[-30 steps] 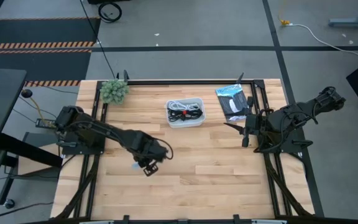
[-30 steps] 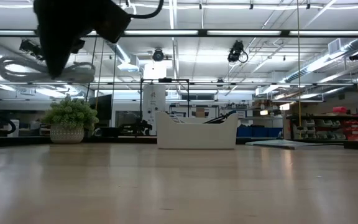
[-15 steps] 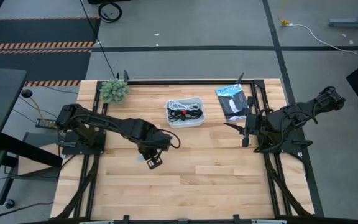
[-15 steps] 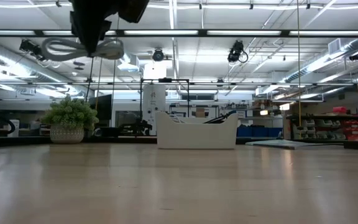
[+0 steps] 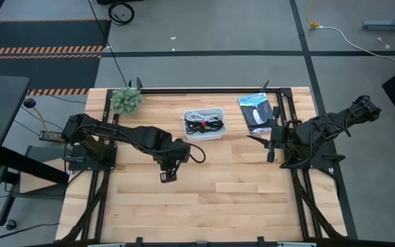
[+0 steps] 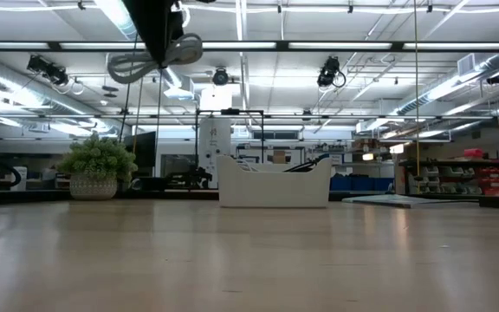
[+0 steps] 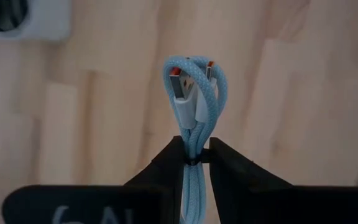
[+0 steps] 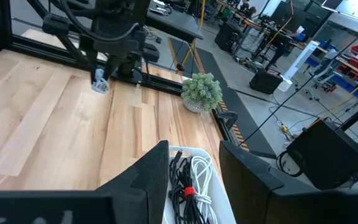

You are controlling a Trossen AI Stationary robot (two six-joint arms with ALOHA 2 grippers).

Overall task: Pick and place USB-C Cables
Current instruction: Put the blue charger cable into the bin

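My left gripper (image 5: 168,173) hangs over the table's middle, left and near of the white tray (image 5: 204,137), shut on a pale blue braided cable bundle (image 7: 193,93). That bundle also shows high in the low view (image 6: 154,59) and far off in the right wrist view (image 8: 99,84). Inside the tray (image 8: 178,150) lie a white cable bundle (image 8: 202,177) and black ones with a red tie (image 8: 188,191). My right gripper (image 8: 193,149) waits open at the table's right edge (image 5: 266,144). My left gripper pinches the blue bundle between its two fingers, partway along the folded strands (image 7: 193,146), coming from above and pointing down. The looped end with its two plugs (image 7: 180,84) sticks out past the fingertips. The bundle is lifted clear of the table.
A small potted plant (image 5: 126,100) stands at the far left corner. A flat black-and-blue packet (image 5: 257,113) lies right of the tray. Bare wood (image 5: 225,185) stretches across the near half of the table.
My left gripper, holding the blue bundle, has risen and travelled toward the table's right and far side, nearer the tray. The bundle has gone with it, clear of the table. The right arm has kept still.
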